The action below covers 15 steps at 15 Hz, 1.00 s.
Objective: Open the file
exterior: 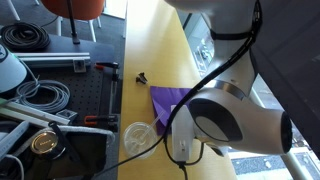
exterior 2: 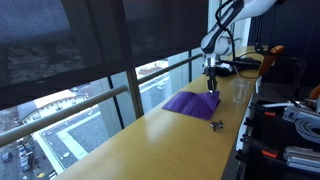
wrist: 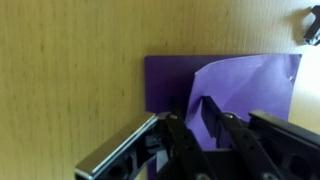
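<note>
The purple file (wrist: 168,82) lies flat on the yellow wooden table, and it shows in both exterior views (exterior: 163,99) (exterior 2: 186,103). Its top cover (wrist: 245,85) is bent up off the rest and rises between my fingers. My gripper (wrist: 195,118) is closing on the edge of that cover, a little above the file. In an exterior view my gripper (exterior 2: 212,86) hangs over the file's far end. In an exterior view (exterior: 180,135) the big arm joint hides most of the fingers. A bit of a white sheet is visible.
A small black object (exterior: 141,76) (exterior 2: 216,124) (wrist: 312,25) lies on the table near the file. A clear plastic cup (exterior: 137,138) stands by the table edge. Cables and tools (exterior: 40,95) crowd the bench beside the table. A window rail (exterior 2: 100,100) runs along the far side.
</note>
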Tool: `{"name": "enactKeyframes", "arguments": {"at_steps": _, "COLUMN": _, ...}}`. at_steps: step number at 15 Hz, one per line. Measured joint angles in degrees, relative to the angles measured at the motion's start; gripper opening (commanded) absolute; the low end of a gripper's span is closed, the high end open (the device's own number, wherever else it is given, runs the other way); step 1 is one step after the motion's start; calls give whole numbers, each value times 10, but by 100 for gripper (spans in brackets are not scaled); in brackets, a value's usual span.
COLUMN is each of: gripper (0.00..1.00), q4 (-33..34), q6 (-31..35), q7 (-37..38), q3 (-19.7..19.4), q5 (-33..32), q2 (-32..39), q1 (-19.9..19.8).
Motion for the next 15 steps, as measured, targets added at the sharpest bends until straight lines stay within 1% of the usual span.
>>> {"name": "enactKeyframes", "arguments": {"at_steps": 4, "gripper": 0, "q4": 28, "q6": 2, "q7": 38, "q3": -5, "q5": -60, "q2": -30, "q1": 20}}
{"name": "enactKeyframes", "arguments": {"at_steps": 9, "gripper": 0, "q4": 31, "q6": 3, "q7": 97, "q3": -15, "q5": -152, "q2": -96, "q1": 65}}
{"name": "enactKeyframes", "arguments": {"at_steps": 12, "gripper": 0, "q4": 9, "q6": 22, "q7": 137, "q3": -18, "q5": -226, "q2": -136, "q1": 103}}
{"name": "enactKeyframes", "arguments": {"at_steps": 15, "gripper": 0, "q4": -45, "q6": 79, "q7": 195, "q3": -19, "q5": -318, "q2": -181, "q1": 153}}
